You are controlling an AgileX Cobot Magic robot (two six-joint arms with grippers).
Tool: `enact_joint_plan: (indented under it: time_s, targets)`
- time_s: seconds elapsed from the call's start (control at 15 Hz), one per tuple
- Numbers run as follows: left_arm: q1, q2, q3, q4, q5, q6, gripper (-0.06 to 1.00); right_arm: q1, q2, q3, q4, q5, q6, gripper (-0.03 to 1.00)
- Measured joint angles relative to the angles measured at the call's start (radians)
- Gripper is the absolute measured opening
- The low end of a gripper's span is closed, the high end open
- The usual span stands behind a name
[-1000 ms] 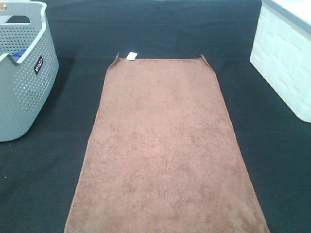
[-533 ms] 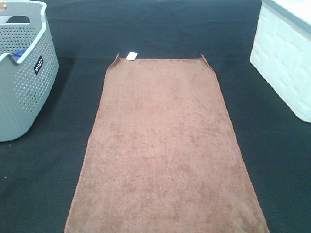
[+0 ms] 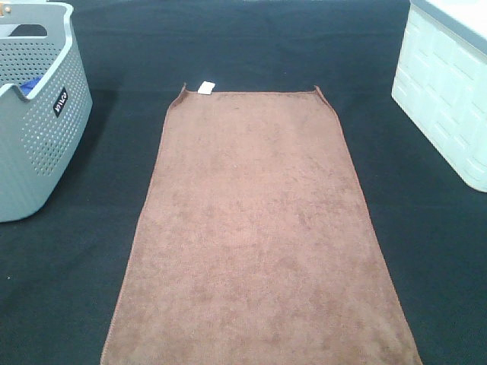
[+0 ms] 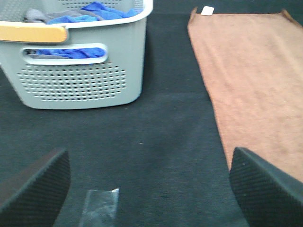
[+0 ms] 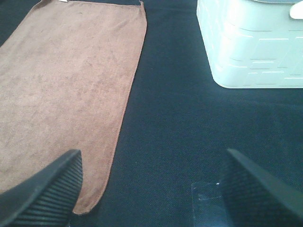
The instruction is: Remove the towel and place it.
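Observation:
The reddish-brown towel (image 3: 255,228) lies flat and spread out on the black table, long side running from far to near, with a small white tag (image 3: 205,87) at its far left corner. It also shows in the left wrist view (image 4: 255,75) and the right wrist view (image 5: 66,85). My left gripper (image 4: 149,189) is open and empty above bare table between the grey basket and the towel's left edge. My right gripper (image 5: 151,189) is open and empty above bare table beside the towel's right edge. Neither gripper shows in the exterior high view.
A grey perforated basket (image 3: 38,144) holding blue cloth (image 4: 97,12) stands at the far left. A white box (image 3: 449,99) stands at the far right; it also shows in the right wrist view (image 5: 251,47). A small piece of clear plastic (image 4: 100,204) lies under the left gripper.

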Motion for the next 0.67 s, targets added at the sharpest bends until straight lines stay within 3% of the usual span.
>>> enact_joint_plan:
  time_s: [0.67]
  targets:
    - [0.0,0.0,0.0,-0.029,-0.003,0.003,0.86,0.0,0.0,0.0,0.0,0.0,0.0,0.77]
